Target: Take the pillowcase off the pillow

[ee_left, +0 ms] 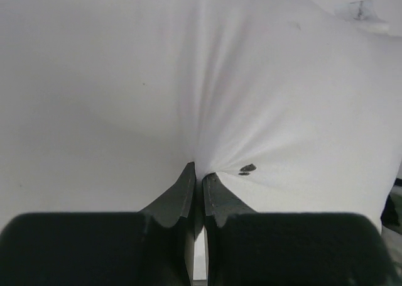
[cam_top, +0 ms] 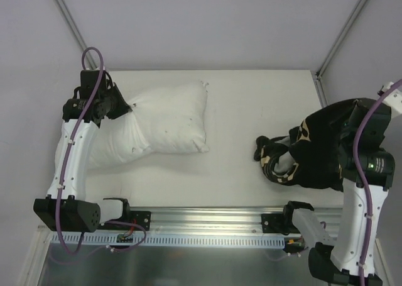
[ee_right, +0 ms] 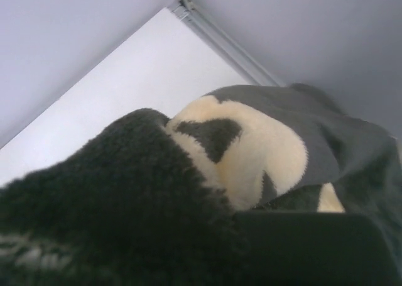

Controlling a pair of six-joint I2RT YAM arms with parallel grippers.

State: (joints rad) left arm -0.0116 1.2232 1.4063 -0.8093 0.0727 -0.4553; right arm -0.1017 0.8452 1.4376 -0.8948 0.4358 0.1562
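Top external view, and your count is simple: one pillow (cam_top: 160, 122), one pillowcase (cam_top: 317, 151), two arms, and the two soft things lie well apart. The pillow lies bare and white on the table (cam_top: 251, 94) at about 10 o'clock, with one pointed corner aimed at 12. The black pillowcase is bunched in a heap at about 4 o'clock near the right edge, with tan motifs showing in its folds.

Your left gripper (ee_left: 198, 173) is clenched. On the left wrist view both fingers (ee_left: 179, 201) are pressed together on a pinch of the pillow's white skin, and creases fan up from the tips toward 12. Two small dark specks (ee_left: 246, 170) sit just beside the pinch at 3 o'clock.

The right wrist view is mostly plush. The black pile fills the lower left, and one tan patch (ee_right: 251, 154) with a dark four-point star sits near centre. The cover is draped over your right gripper (ee_right: 314, 248), and its fingers are clamped on it.
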